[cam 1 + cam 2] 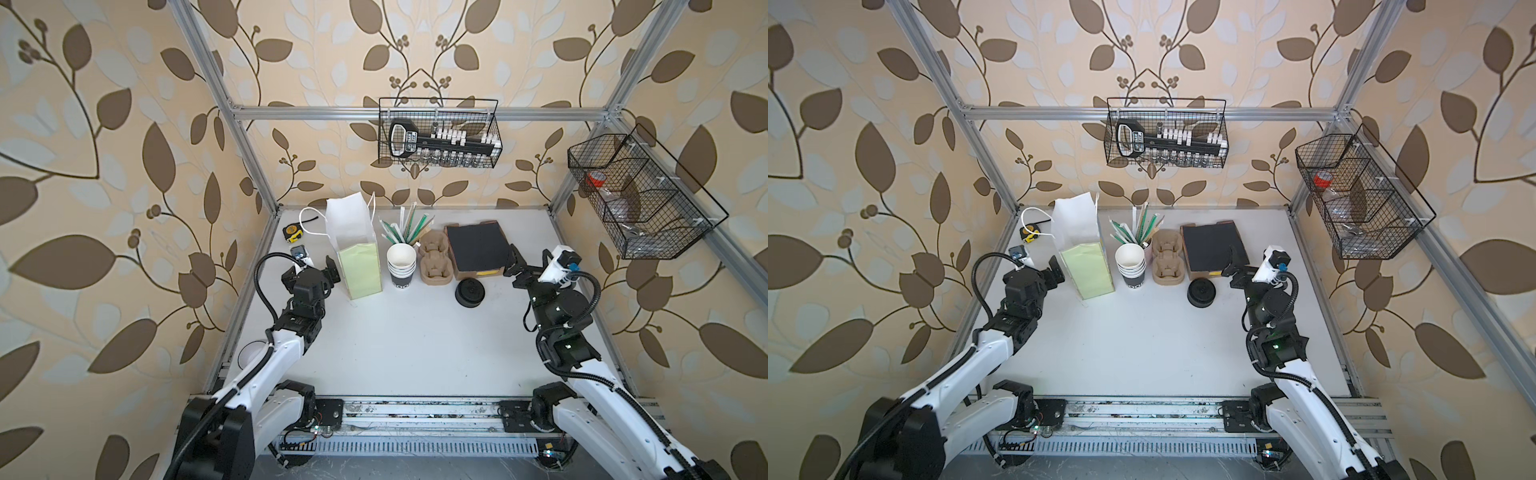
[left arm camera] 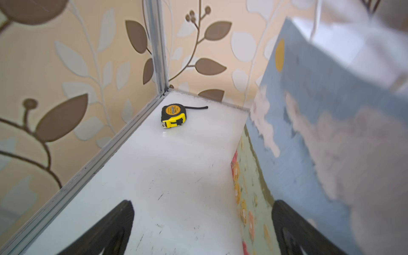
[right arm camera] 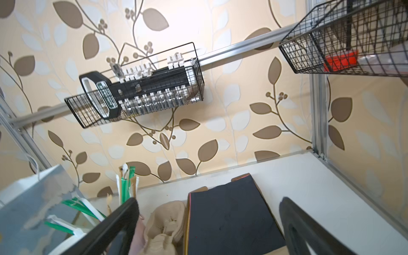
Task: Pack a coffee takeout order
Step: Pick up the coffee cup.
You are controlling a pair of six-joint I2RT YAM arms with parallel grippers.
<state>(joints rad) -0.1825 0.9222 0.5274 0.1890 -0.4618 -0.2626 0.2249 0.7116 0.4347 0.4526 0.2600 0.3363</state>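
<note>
Nothing of the order looks packed yet. The black paper cups [image 1: 401, 266] stand nested in one stack near the middle of the tabletop's far edge, white insides showing, none lidded. The black lids [image 1: 469, 293] sit in a low pile on the tabletop, right of the cups and apart from them. The tan cup carrier [image 1: 434, 261] lies between the cups and a cardboard box [image 1: 467, 274] and holds no cup. The dark sheet [image 1: 478, 245] lies flat on top of that box. The paper bag [image 1: 357, 249] stands upright and open, left of the cups.

The left fingers [image 1: 331, 269] are spread wide with only bare tabletop between them, one just beside the bag's wall. The right fingers [image 1: 1233, 266] are likewise spread and empty, above the box's near-right corner. By my judgement every step is left: freeing a cup, lidding it, seating it in the carrier, adding the sheet.

The bag's bottom is out of sight, so I cannot tell whether anything lies inside. How many carriers or lids are piled is hard to make out. Whatever holds the straws [image 1: 403, 226] is hidden behind the cups.
</note>
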